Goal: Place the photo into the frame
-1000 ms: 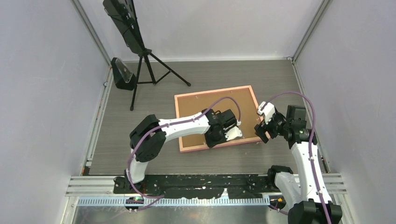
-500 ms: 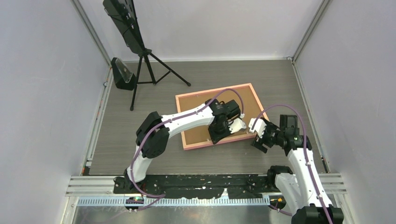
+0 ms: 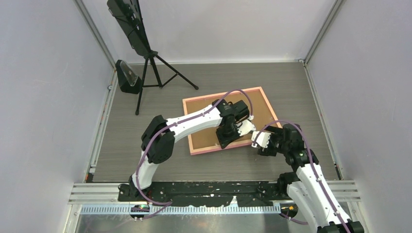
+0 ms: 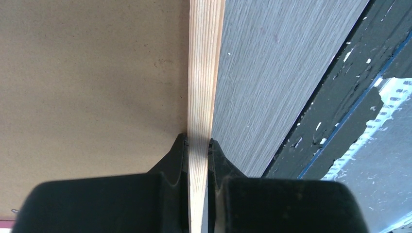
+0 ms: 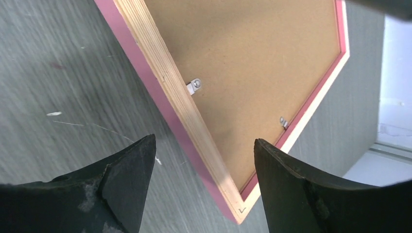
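If the left tool (image 4: 198, 145) slips: the frame (image 4: 205, 68) drops and slaps the bench (image 3: 291, 82) (thin hold, one rail only).
Left tool: pressed together on the frame's near rail.
Right tool (image 5: 204, 141): spread, holding nothing; a frame corner lies just ahead, between its fingers.
Photo: not seen; the brown backing board (image 5: 252, 63) faces up.

White arms (image 3: 192, 127), black fingers (image 5: 121, 184), purple cables (image 3: 136, 170)
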You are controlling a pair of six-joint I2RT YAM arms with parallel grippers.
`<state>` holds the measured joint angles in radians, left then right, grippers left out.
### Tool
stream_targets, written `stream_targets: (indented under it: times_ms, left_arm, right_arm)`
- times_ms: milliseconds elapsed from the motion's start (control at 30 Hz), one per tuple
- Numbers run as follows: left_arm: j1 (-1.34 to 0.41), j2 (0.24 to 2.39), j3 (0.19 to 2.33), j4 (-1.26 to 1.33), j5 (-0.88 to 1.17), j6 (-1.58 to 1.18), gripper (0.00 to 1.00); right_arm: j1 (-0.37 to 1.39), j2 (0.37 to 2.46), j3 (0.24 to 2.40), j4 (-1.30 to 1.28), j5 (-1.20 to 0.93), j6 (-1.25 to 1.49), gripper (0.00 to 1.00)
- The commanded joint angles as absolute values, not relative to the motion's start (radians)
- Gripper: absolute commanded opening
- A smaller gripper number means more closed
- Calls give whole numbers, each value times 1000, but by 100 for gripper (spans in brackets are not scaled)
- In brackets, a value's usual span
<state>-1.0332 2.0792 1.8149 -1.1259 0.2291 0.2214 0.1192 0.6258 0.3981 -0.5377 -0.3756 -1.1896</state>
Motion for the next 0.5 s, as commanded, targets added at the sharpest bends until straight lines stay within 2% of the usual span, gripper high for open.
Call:
stream_targets:
  times_ms: [0,267,467]
  left_arm:
    - [-1036,2016,1867,-1177,307,251,0]
    - [-1036,2027,1889,-1198,346,252,0]
    - [-1037,2029,1888,-1215,378,251,0]
  right_arm:
    - [136,619,362,-396,-296,-1237,79]
    - [196,614,242,-257,-216,-1269,78]
    - [206,609,165,-99,-188,-1268,71]
